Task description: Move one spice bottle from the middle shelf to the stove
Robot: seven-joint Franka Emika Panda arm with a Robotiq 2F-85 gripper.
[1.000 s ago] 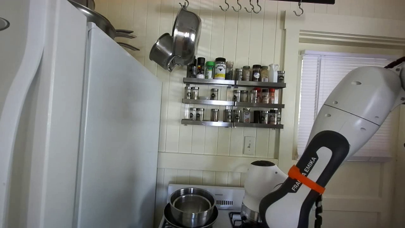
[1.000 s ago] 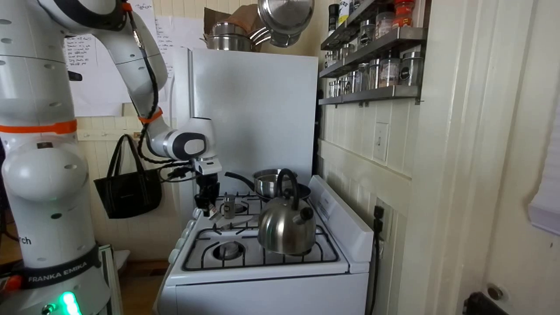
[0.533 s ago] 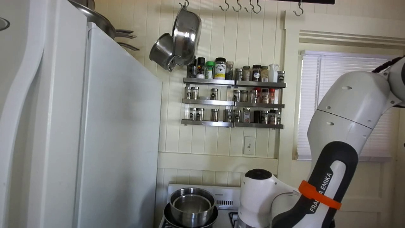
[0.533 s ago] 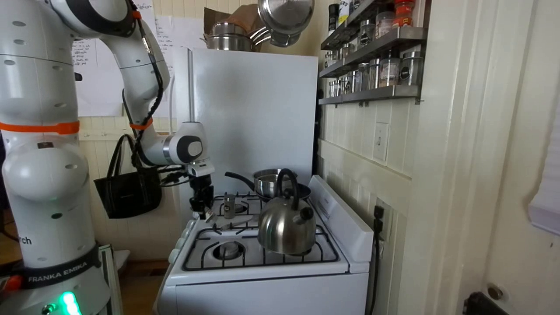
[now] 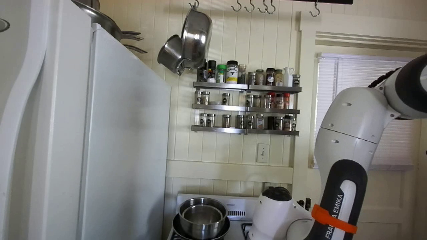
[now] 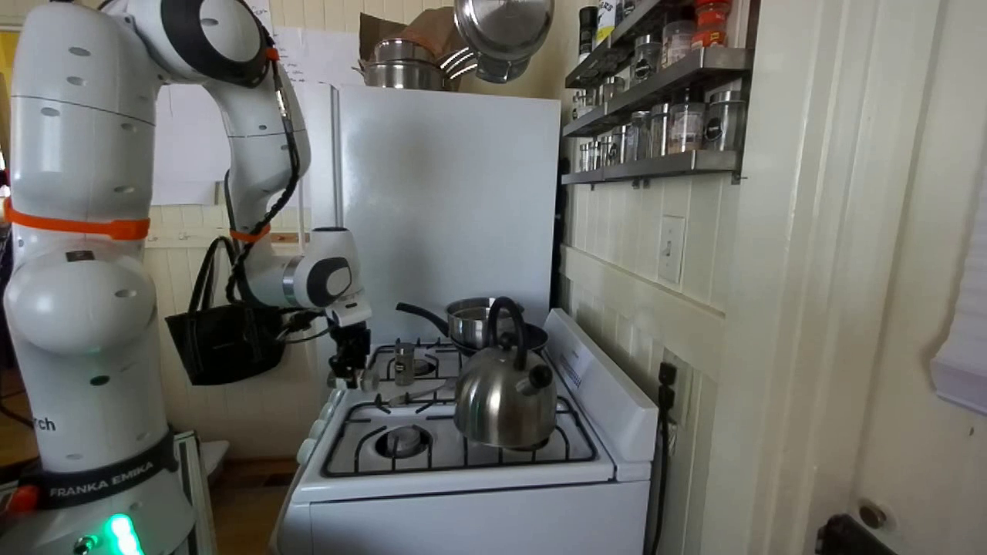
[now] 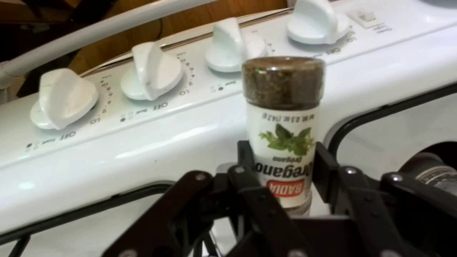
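My gripper [image 7: 284, 160] is shut on a spice bottle [image 7: 287, 135] with a white oregano label; its pads press both sides. The label is upside down in the wrist view, and the brown contents show at the far end. In an exterior view my gripper [image 6: 355, 376] is low over the front edge of the white stove [image 6: 470, 484], with the bottle [image 6: 368, 379] jutting toward the burners. Whether the bottle touches the stove cannot be told. The middle shelf [image 5: 218, 107] holds several small jars; it also shows in an exterior view [image 6: 678, 83]. The gripper is below the picture's edge in an exterior view.
Another spice bottle [image 6: 403, 364] stands on the stove close to my gripper, also in the wrist view [image 7: 437, 175]. A kettle [image 6: 505, 397] and pots [image 6: 470, 320] stand behind. Knobs [image 7: 151, 71] line the front. The refrigerator [image 6: 451, 200] stands beyond.
In an exterior view my gripper has moved left and slightly down, toward the stove's front edge, still holding the bottle. The bottle's tilt has changed to more level. The arm's upper links have shifted too.
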